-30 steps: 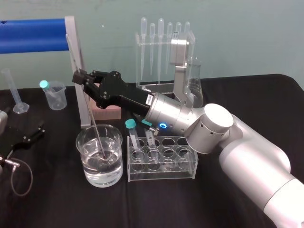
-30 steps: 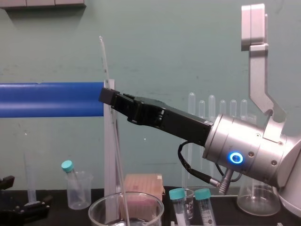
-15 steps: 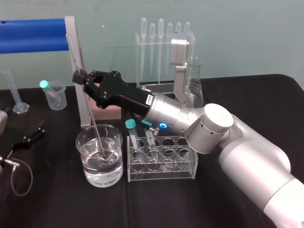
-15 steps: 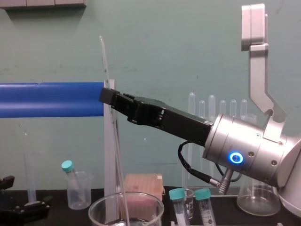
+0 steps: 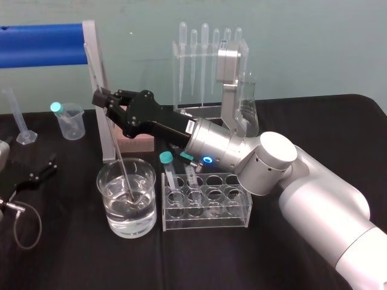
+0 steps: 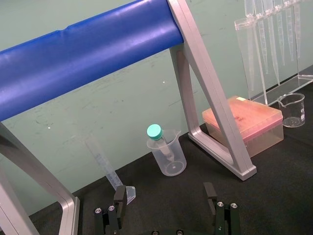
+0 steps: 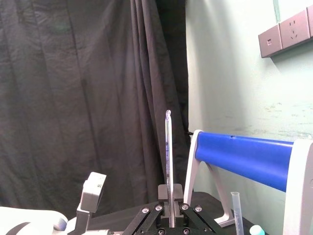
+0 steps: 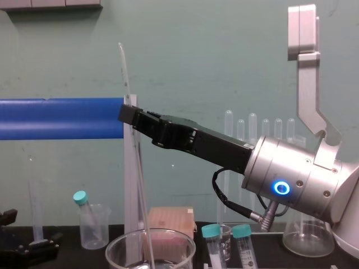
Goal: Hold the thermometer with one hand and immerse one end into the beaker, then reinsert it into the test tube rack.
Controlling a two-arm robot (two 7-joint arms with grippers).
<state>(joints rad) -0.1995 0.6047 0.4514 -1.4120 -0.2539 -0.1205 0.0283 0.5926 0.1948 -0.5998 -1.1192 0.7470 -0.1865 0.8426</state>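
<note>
The right hand point(image 5: 104, 98) reaches across above the bench point(image 5: 72, 260), its fingers clamped on the thermometer point(image 5: 119, 154) partway up the rod. The thermometer leans slightly, its lower end down inside the beaker point(image 5: 112, 223) (the one holding clear liquid), just left of the test tube rack point(image 5: 205, 219). The left hand point(image 6: 165, 196) rests at the bench's left edge, fingers apart.
</note>
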